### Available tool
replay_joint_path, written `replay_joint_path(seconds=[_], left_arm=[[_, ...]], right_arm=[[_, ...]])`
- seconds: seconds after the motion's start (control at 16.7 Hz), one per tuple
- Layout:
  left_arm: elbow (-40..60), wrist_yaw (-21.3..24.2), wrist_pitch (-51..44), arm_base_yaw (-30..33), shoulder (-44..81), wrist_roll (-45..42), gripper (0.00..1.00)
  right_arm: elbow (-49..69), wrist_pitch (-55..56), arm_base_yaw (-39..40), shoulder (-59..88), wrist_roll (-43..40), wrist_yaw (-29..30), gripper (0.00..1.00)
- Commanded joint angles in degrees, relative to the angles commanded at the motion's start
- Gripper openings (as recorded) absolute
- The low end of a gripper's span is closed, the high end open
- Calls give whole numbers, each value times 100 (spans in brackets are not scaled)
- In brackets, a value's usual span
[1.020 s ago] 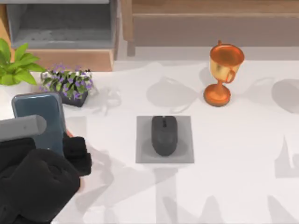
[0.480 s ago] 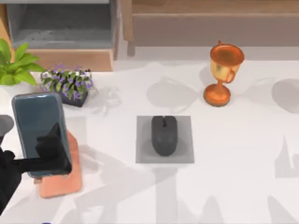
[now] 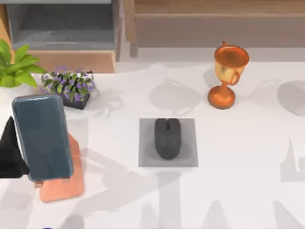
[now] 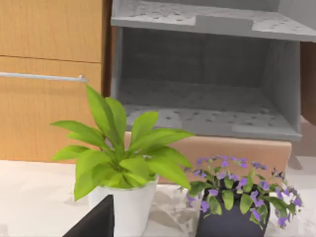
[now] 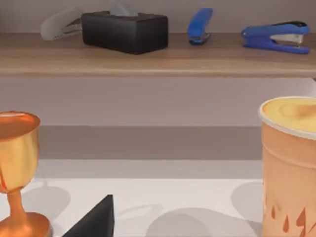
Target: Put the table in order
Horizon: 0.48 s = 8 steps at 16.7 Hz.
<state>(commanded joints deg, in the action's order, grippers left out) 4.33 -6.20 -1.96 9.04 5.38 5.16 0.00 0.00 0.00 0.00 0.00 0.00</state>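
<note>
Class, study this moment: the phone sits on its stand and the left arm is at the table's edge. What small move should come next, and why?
Probably the left hand should draw clear to the left. The phone leans on its orange stand, the mouse lies on its mat, and the trophy stands upright on the table, so nothing nearby seems to need handling.

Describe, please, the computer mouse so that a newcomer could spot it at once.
Start from the white table and find the small grey square mat near its middle. The black computer mouse lies on that mat, the only dark, low, rounded thing there, unlike the tall golden trophy behind it.
</note>
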Motion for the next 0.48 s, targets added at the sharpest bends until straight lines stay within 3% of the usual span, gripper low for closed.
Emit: replay_joint_path(seconds=[0.24,0.48], left_arm=[[-394,572,184,-834,-499,-476,100],[-433,620,196,-904,-538,-516,100]], right_arm=[[0,0,0,0,0,0,100],[0,0,0,0,0,0,100]])
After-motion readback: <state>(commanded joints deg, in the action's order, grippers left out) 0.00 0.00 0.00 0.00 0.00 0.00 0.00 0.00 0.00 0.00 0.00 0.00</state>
